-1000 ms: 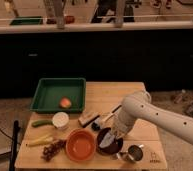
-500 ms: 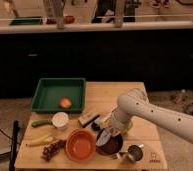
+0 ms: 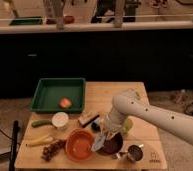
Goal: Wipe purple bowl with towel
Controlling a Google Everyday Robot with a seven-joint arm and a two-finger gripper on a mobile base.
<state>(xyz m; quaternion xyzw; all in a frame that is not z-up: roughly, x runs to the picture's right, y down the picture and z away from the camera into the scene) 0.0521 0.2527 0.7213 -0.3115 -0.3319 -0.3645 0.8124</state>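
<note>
Purple bowl (image 3: 115,146) sits near the front edge of the wooden table (image 3: 120,95), right of centre, touching or just beside the orange bowl (image 3: 79,145) on its left. The white arm (image 3: 155,116) reaches in from the right, bends down over the table, and ends at the gripper (image 3: 105,137), which is low over the left rim of the purple bowl. The towel (image 3: 98,145) hangs limp from the gripper, its jaws pinching the cloth's upper end. The lower end drapes at the seam between the two bowls; whether it touches the purple bowl's inside cannot be told.

Just right of the purple bowl, at the near edge, stands a small metal cup (image 3: 135,152). A yellow-green object (image 3: 126,125) shows partly behind the arm. Farther left, a tan-and-dark brush block (image 3: 88,119) lies just beyond the orange bowl, and a white cup (image 3: 60,120) stands beside it. A green vegetable (image 3: 41,123), a banana (image 3: 39,141) and a dark cluster (image 3: 54,149) lie along the left side. At the far left, a green tray (image 3: 46,92) holds one orange-red fruit (image 3: 65,103).
</note>
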